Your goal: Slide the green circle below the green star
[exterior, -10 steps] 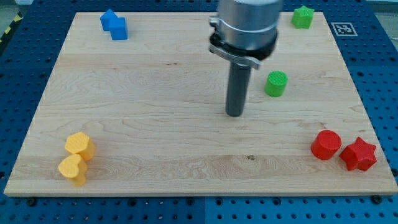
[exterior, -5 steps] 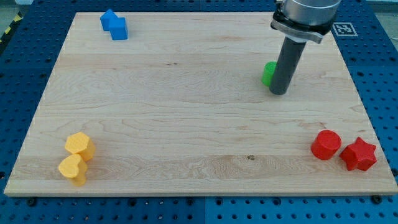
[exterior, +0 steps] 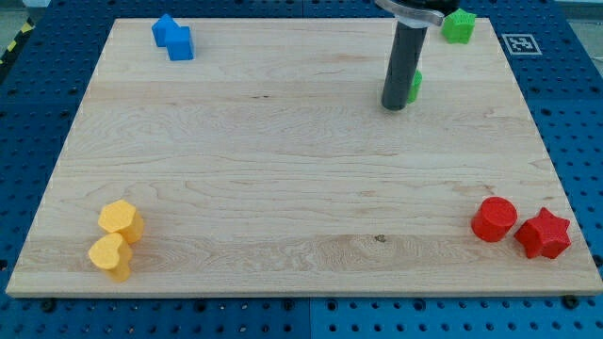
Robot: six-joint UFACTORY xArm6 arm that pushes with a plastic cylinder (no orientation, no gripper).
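Observation:
The green star [exterior: 460,25] sits near the board's top right corner. The green circle [exterior: 415,86] lies below and left of it, mostly hidden behind my dark rod, with only a sliver of its right side showing. My tip [exterior: 396,106] rests on the board just left of and slightly below the green circle, touching or nearly touching it.
Two blue blocks [exterior: 172,38] sit at the top left. A yellow hexagon [exterior: 122,219] and a yellow heart [exterior: 111,255] lie at the bottom left. A red circle [exterior: 495,218] and a red star [exterior: 544,234] lie at the bottom right.
My tip moved right to the green circle, then up the view. The green circle has shifted upward, closer to the green star.

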